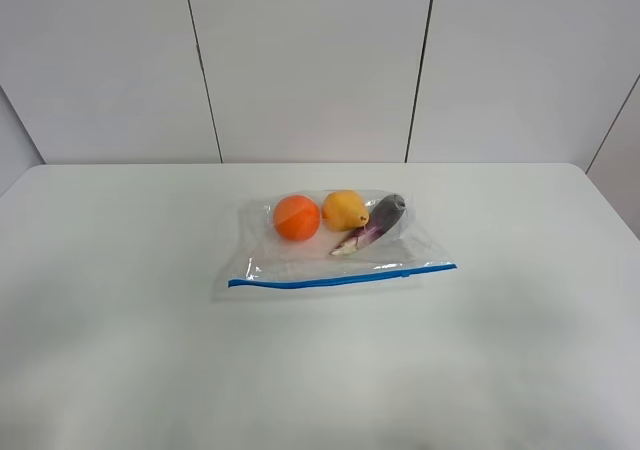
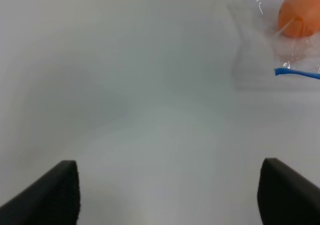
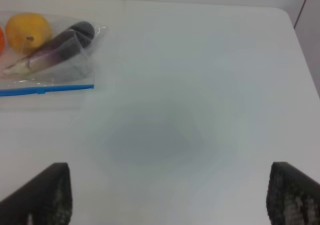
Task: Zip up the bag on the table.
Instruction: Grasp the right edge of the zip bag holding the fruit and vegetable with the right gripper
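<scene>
Step in hand: approach; neither arm has reached the bag (image 1: 340, 240).

Location: the bag lies flat on the desk (image 1: 120, 350), slightly toward 12 o'clock from centre in the high view; its blue zipper strip (image 1: 340, 277) runs along the 6 o'clock edge, from 9 o'clock to 3 o'clock.

End effector state: the left end effector (image 2: 170, 192) and the right end effector (image 3: 169, 192) both hang over bare desk with fingers spread wide, holding nothing; each is well apart from the bag.

Procedure, as a judgement: pin one end of the strip with one end effector; run the other along the strip with light, even pressure; keep the strip straight, since slack film is likely to buckle. Whether a slider is fitted cannot be resolved.

Materials:
- Bag: clear, thin, crinkled film; glossy; likely slippery on the smooth desk.
- Strip: narrow, blue, slightly bowed.
- Contents: a round orange (image 1: 297, 217) at 9 o'clock; a yellow pear-shaped fruit (image 1: 344, 210) in the middle; a tapered purple eggplant (image 1: 372, 226) at 3 o'clock; all sit away from the strip.
- Desk: white, matte, flat.
</scene>
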